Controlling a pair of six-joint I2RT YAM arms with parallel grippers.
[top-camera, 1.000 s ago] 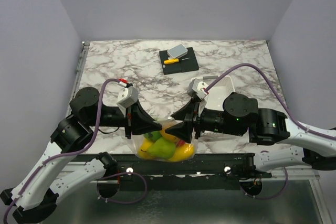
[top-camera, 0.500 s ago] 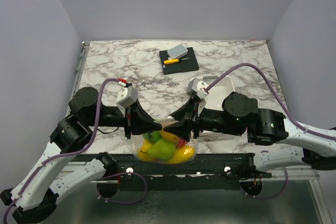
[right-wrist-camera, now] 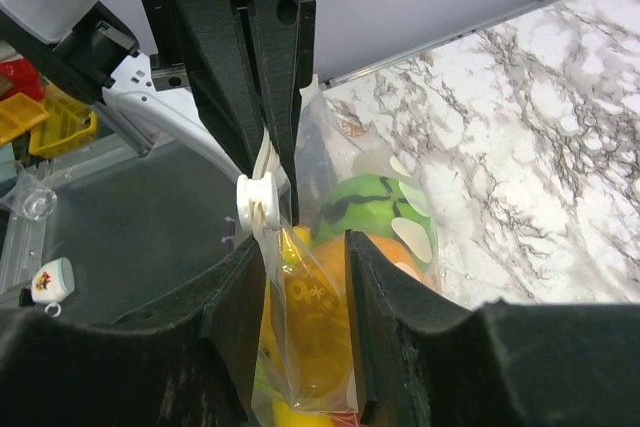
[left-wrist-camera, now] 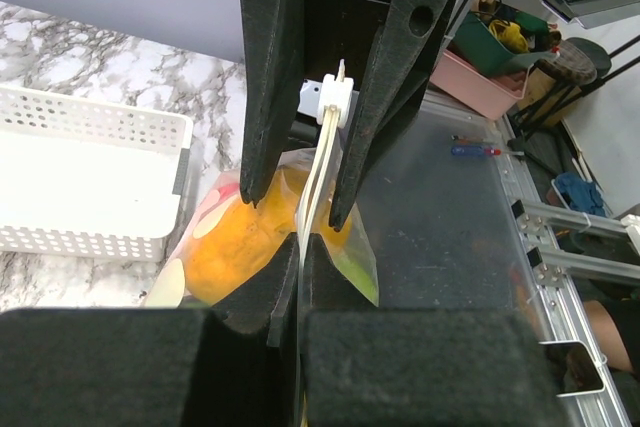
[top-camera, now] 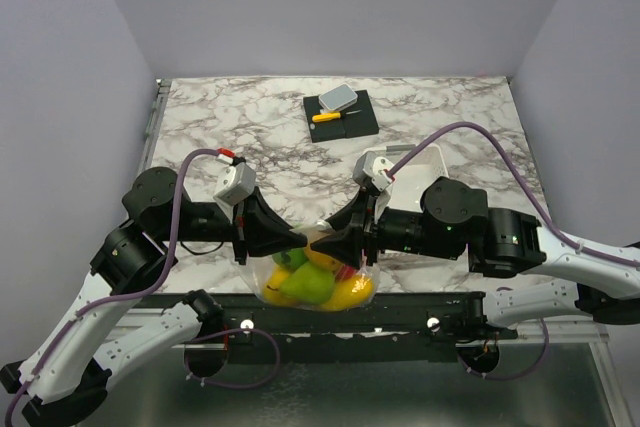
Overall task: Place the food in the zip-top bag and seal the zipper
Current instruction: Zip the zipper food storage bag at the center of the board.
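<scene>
Left gripper clamped on zipper of zip-top bag, 6 o'clock on marble table. Right gripper jaws apart, straddling slider. Toy fruits inside.

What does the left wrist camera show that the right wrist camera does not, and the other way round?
Only the left wrist view: the white basket and a pink bin in the background. Only the right wrist view: a green fruit with dark markings and a small cup. Both: the zip-top bag, its zipper with the white slider, pinched by the left fingers and straddled by the right fingers.
</scene>
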